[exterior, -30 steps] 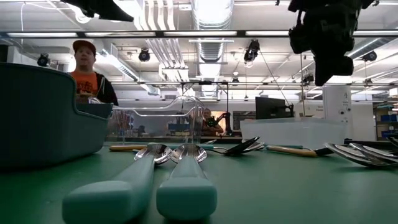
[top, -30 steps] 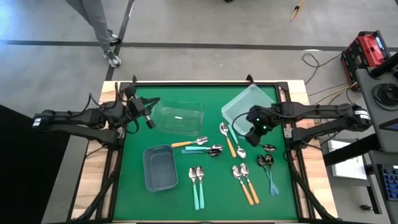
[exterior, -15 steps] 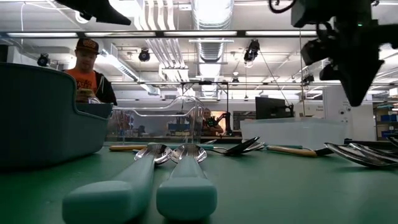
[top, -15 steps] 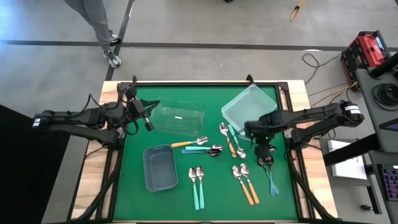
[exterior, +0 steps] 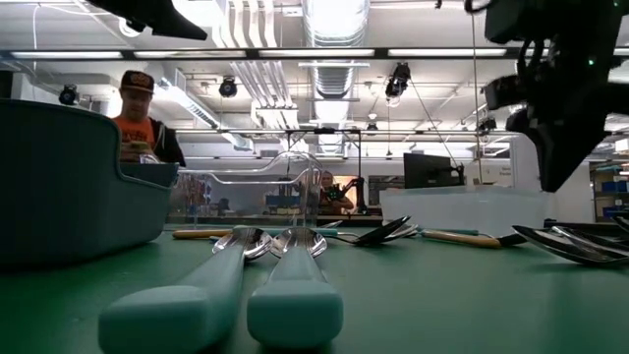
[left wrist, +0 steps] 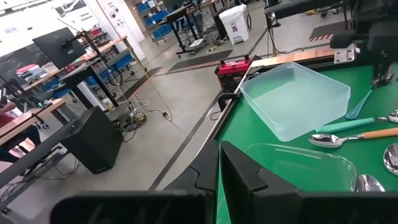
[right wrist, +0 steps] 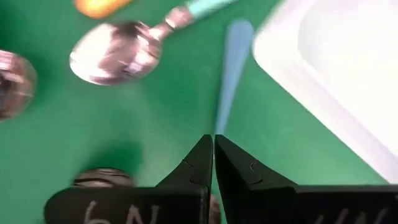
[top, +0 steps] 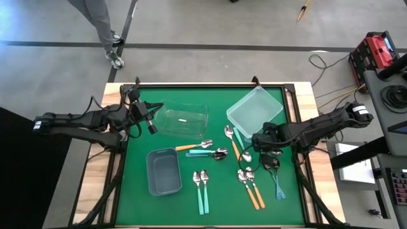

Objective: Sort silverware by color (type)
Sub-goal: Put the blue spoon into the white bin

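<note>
Your green table [top: 216, 197] carries three bins: a clear bin [top: 181, 119] at the back left, a frosted bin [top: 254, 111] at the back right, and a grey bin [top: 163, 172] at the front left.

Your left arm [top: 82, 119] waits over the table's left edge, beside the clear bin. Its gripper [top: 151, 116] hangs in the air; in the left wrist view the fingers [left wrist: 249, 177] sit close together with nothing between them.

Your right arm [top: 324, 124] reaches in from the right edge, low over the spoons on the right half. Its gripper [top: 259, 141] sits just in front of the frosted bin. In the right wrist view the fingertips [right wrist: 202, 152] are pressed together on nothing, in line with the near end of a blue handle [right wrist: 229, 74], which runs along the green mat beside the frosted bin's wall [right wrist: 336, 93].

The spoons lie spread over the mat, outside every bin. You see a teal pair [top: 201, 189] at front centre, an orange pair [top: 250, 186] to its right, a blue pair [top: 276, 178] nearer the right edge, an orange spoon [top: 193, 146] and a teal spoon [top: 207, 152] mid-table, and another orange spoon [top: 232, 141] next to the right gripper.
</note>
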`<action>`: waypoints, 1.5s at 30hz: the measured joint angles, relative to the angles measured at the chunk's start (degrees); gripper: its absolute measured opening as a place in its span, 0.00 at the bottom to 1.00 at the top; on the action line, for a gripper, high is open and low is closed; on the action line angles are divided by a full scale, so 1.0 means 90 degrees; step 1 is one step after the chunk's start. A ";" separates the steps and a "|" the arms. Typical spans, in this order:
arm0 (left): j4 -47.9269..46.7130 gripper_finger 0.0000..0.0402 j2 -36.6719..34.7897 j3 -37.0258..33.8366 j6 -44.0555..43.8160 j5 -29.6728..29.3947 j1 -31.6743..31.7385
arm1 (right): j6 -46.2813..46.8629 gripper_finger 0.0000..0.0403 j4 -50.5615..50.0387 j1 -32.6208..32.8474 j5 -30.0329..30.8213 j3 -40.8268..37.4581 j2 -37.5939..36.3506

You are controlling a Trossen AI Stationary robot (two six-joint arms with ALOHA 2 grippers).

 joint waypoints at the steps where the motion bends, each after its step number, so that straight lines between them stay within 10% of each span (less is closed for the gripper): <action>1: 0.0000 0.00 -0.0001 0.0000 0.0003 -0.0001 0.0000 | 0.0071 0.02 -0.0008 0.0000 0.0041 -0.0064 0.0000; 16: -0.0097 0.00 -0.0002 -0.0002 0.0143 -0.0011 0.0000 | 0.0880 0.03 0.0067 -0.0002 0.0077 -0.0285 -0.0002; 32: -0.0087 0.00 -0.0002 -0.0002 0.0143 -0.0011 0.0000 | 0.1454 0.40 0.0509 -0.0002 0.0085 -0.0400 -0.0002; 45: -0.0035 0.00 -0.0002 -0.0002 0.0143 -0.0010 0.0000 | 0.1771 0.42 0.1212 -0.0002 0.0092 -0.1132 -0.0001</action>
